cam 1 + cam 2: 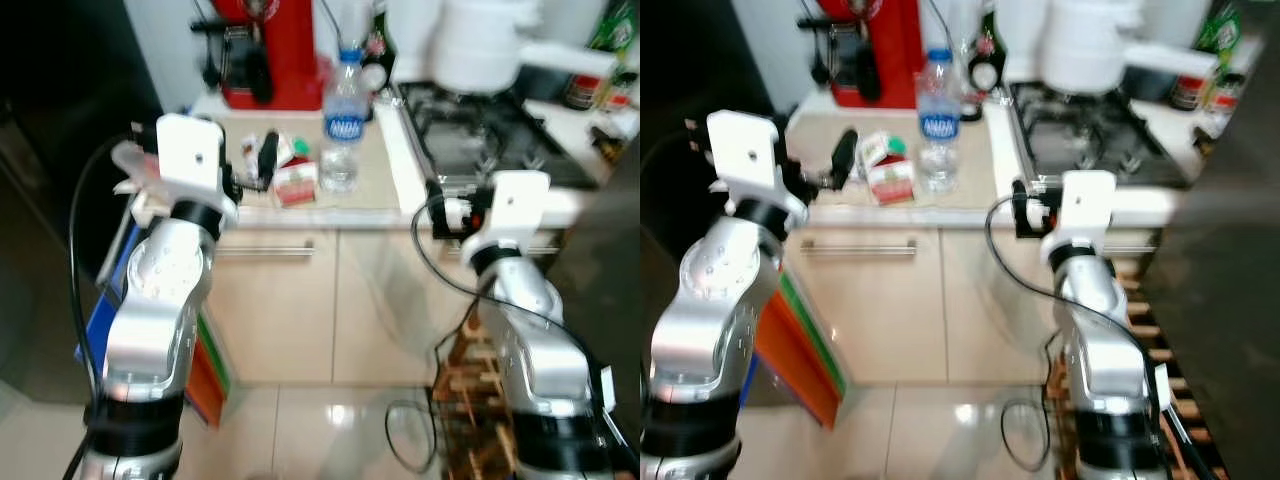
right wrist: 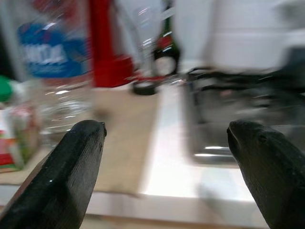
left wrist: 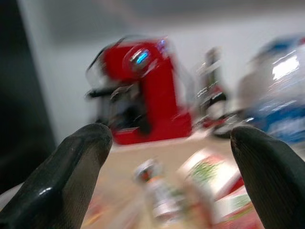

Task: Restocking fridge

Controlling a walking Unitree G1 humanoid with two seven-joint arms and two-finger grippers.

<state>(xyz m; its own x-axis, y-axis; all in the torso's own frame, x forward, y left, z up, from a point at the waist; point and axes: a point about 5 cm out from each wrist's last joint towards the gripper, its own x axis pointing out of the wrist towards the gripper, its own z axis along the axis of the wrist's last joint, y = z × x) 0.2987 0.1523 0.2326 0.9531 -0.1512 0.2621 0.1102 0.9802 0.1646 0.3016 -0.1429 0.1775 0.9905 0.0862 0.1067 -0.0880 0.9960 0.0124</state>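
Beige surface (image 1: 300,205) is carrying the stock to be moved: a clear water bottle (image 1: 343,120) with a blue label is standing upright near the middle, and just beside it, toward the robot's left, small red-and-white cartons (image 1: 293,182) and a green-capped item are lying in a loose cluster. A red coffee machine (image 1: 270,50) is sitting at the back, and a gas hob (image 1: 480,130) with a white pot (image 1: 480,45) is occupying the robot's right side. The left hand (image 3: 171,157) is hovering at the surface edge, fingers spread wide and empty, pointing over the cartons toward the coffee machine. The right hand (image 2: 164,157) is likewise open and empty, pointing along the seam between surface and hob, the bottle off to one side of its fingers. Both wrist views are blurring, so fine detail of the cartons is not readable. Judgement: this is looking like the approach-and-pick step, with nothing gripped yet and restocking barely begun. Next move is probably calling for the left hand to advance over the edge, centre on one item, and close; the crowding of items is risking a knock to the bottle.
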